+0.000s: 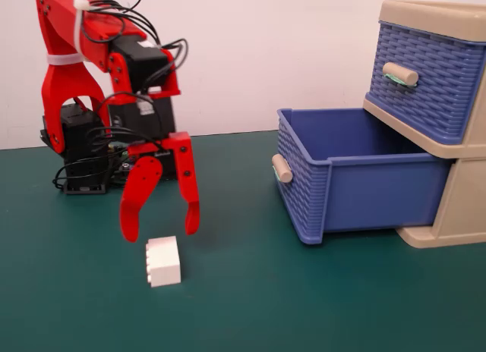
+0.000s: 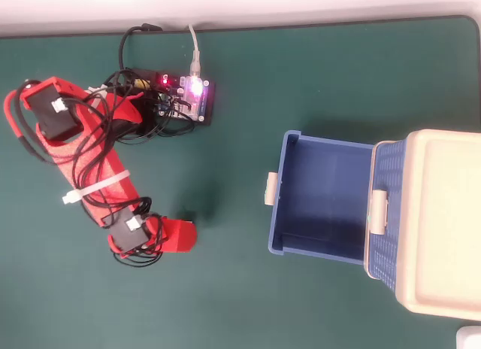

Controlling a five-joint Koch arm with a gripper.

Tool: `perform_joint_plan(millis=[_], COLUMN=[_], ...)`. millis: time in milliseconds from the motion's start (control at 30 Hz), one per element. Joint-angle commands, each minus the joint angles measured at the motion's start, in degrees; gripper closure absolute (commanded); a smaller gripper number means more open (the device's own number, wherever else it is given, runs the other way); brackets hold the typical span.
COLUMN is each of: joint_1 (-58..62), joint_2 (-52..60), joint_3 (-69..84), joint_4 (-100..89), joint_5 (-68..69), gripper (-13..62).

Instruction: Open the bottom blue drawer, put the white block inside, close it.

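My gripper (image 1: 161, 229) points straight down with its jaws spread wide and nothing between them, the tips hanging just above and slightly behind the white block (image 1: 164, 261), which sits on the green table (image 1: 250, 306). In the overhead view my wrist and gripper (image 2: 179, 236) cover the block entirely, so I judge I am lined up over it. The step in hand is the pick-up: the bottom blue drawer (image 1: 357, 174) already stands pulled well out of its beige frame (image 1: 463, 200), its handle (image 1: 282, 168) facing me, and its inside looks bare. What the next move calls for, I think, is a short drop so the jaws straddle the block's sides, then a squeeze. The drawer lies well apart to the right in the fixed view, below the upper drawer (image 1: 425, 75), which is pushed in.
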Motion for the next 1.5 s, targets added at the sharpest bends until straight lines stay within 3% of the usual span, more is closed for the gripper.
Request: perform_joint_plan(millis=[0, 300, 733, 833, 900, 967, 1167, 1333, 1467], joint_1=[0.79, 0.26, -0.97, -1.23, -1.23, -1.14, -0.35, -0.35, -11.25], joint_2=[1.05, -6.33, -3.87, -3.6, -2.46, -1.05, 2.11, 13.36, 15.91], joint_3=[-2.37, -1.41, 4.57, 4.75, 4.92, 5.19, 5.01, -0.88, -14.33], joint_4=[-0.44, -10.63, -10.81, -10.99, -11.25, -11.07, -10.81, -5.63, 1.76], joint_5=[-2.64, -2.72, -3.08, -2.55, -2.55, -2.81, -3.34, -1.49, 19.69], gripper=[15.6, 15.6, 16.0, 24.4, 37.8, 57.4, 57.5, 57.5, 57.5])
